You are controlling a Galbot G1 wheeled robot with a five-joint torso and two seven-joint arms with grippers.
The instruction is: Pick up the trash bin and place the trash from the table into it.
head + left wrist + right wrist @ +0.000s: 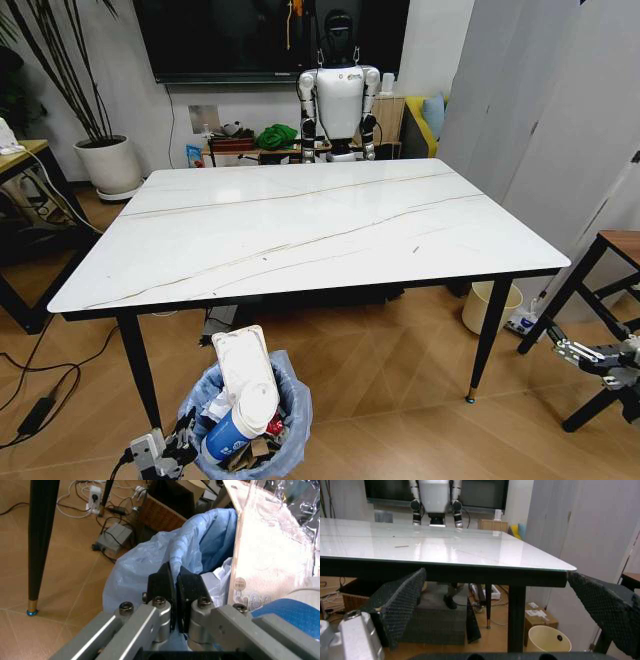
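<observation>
The trash bin [262, 425] sits low in front of the table [300, 225], by its near-left leg, its light blue bag stuffed with trash: a blue-and-white paper cup [240, 420], a clear plastic pack [243, 362] and crumpled white paper. The left tool [175, 592] is at the bin's near-left rim, its black pads pressed together on the bag's edge. The right tool [572, 352] hangs low beyond the table's right end, well apart from the bin, its pads spread wide.
</observation>
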